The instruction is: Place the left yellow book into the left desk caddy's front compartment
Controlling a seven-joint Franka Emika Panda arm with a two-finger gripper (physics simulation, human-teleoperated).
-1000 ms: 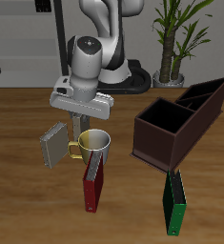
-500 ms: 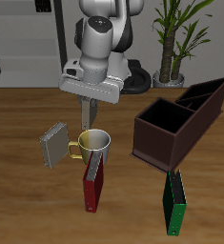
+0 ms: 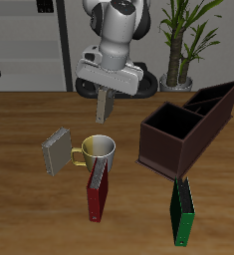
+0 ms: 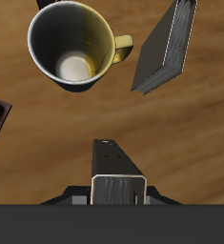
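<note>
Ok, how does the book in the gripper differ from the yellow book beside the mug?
The book in the gripper hangs upright above the table, clamped at its top; the book beside the mug stands tilted on the table, untouched. The held one shows its thin edge in the exterior view; the other shows a grey cover. Both are slim and grey-covered.
</note>
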